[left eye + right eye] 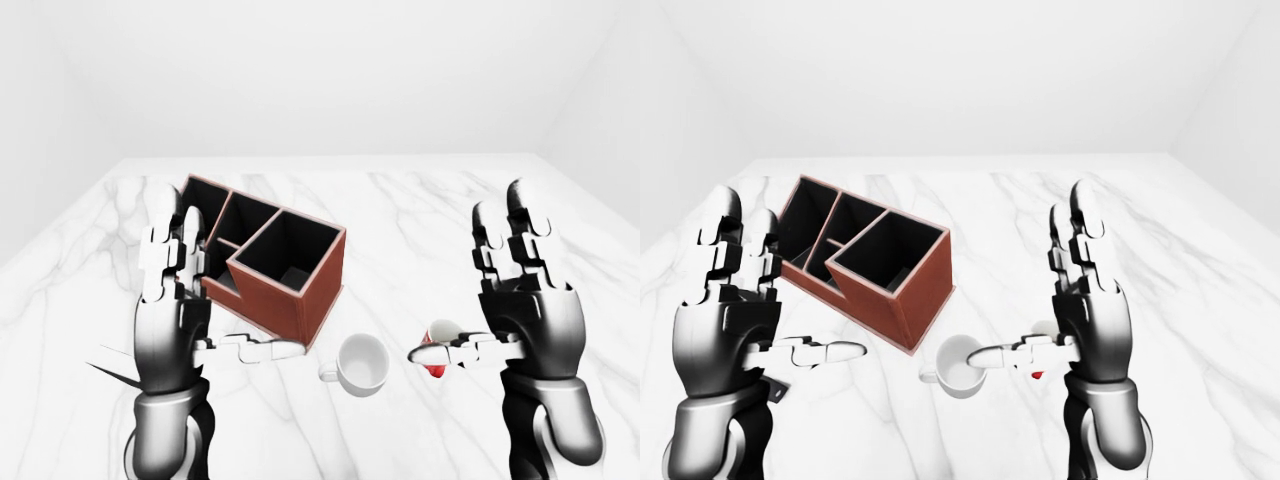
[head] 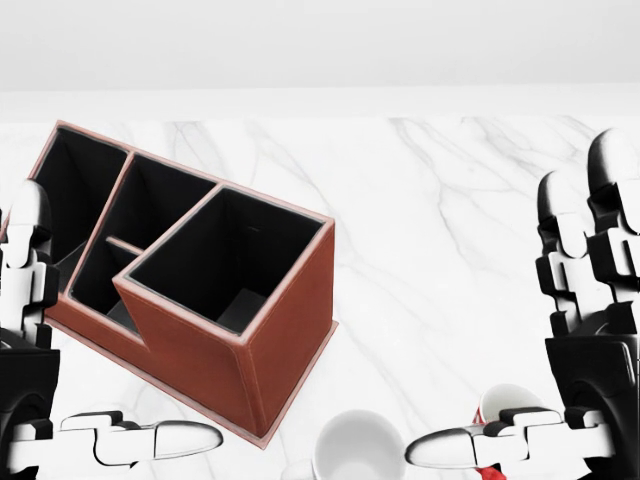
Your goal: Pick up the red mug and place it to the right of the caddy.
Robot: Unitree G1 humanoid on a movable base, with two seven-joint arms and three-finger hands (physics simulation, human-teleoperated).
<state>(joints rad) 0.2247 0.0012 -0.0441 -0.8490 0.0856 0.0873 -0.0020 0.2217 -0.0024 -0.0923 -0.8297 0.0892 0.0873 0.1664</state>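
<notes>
Both hands, left hand and right hand, are held open, empty. The small red mug is partly masked by the right thumb; the adjacent white ceramic cup risks being knocked during grasping.

**Two mugs, one caddy, two hands on the marble**

One red mug is sitting just behind the right hand's thumb, one white mug is standing between the two hands, and one brown caddy with four compartments is showing beside the left hand.
</notes>
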